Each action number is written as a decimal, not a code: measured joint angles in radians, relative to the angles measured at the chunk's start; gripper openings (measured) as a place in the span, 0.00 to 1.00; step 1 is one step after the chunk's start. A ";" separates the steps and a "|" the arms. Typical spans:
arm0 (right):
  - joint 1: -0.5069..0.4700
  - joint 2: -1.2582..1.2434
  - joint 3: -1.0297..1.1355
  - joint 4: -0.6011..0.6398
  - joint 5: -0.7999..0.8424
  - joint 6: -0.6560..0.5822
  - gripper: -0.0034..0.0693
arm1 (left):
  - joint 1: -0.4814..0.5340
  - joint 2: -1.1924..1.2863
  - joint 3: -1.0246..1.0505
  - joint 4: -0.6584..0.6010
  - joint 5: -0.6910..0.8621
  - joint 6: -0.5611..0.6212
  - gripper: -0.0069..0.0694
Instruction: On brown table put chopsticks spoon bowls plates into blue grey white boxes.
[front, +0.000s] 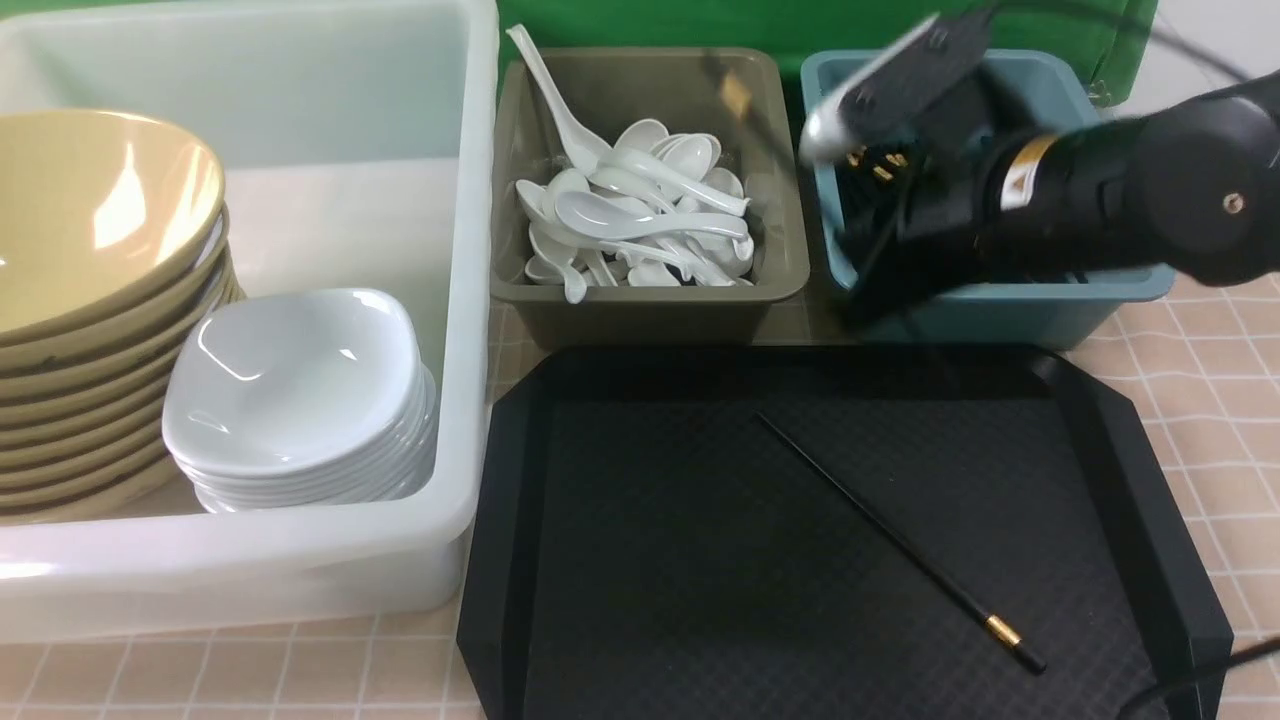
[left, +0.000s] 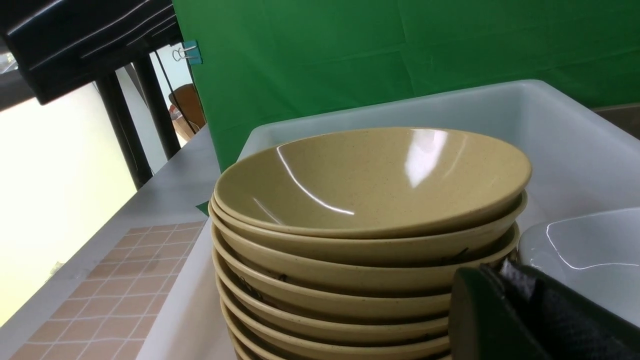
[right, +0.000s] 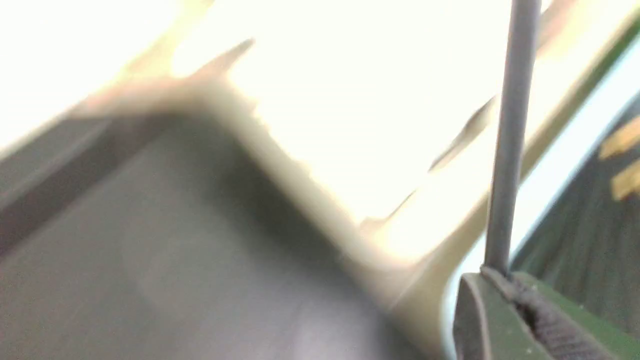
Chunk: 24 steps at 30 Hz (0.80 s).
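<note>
One black chopstick (front: 890, 535) with a gold band lies slantwise on the black tray (front: 500, 520). My right gripper (right: 495, 280) is shut on another chopstick (right: 510, 135). In the front view that arm is blurred over the blue box (front: 1040, 310), where more gold-banded chopsticks (front: 880, 165) lie. White spoons (front: 640, 220) fill the grey box (front: 650, 320). The white box (front: 470, 300) holds stacked yellow bowls (front: 90, 250) and white plates (front: 290, 380). My left gripper (left: 500, 272) is shut and holds nothing, beside the bowl stack (left: 370, 180) and a plate (left: 585, 245).
The brown table (front: 1200, 400) shows to the right of the tray and along the front edge. A green backdrop (front: 800, 25) hangs behind the boxes. A black cable (front: 1200, 680) crosses the tray's near right corner.
</note>
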<state>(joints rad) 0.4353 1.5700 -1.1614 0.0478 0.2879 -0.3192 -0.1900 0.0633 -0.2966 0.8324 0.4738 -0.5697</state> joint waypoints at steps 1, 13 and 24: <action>-0.042 0.032 0.000 -0.007 -0.164 0.012 0.13 | 0.000 0.000 0.000 0.002 0.000 0.000 0.10; -0.180 0.255 -0.113 -0.009 -0.239 0.133 0.45 | 0.000 0.000 0.000 0.002 0.000 0.000 0.10; -0.131 0.177 -0.122 -0.013 0.616 0.159 0.52 | 0.000 0.000 0.000 0.003 0.000 -0.001 0.10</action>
<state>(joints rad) 0.3041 1.7470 -1.2834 0.0351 0.9041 -0.1599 -0.1900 0.0633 -0.2966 0.8355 0.4738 -0.5709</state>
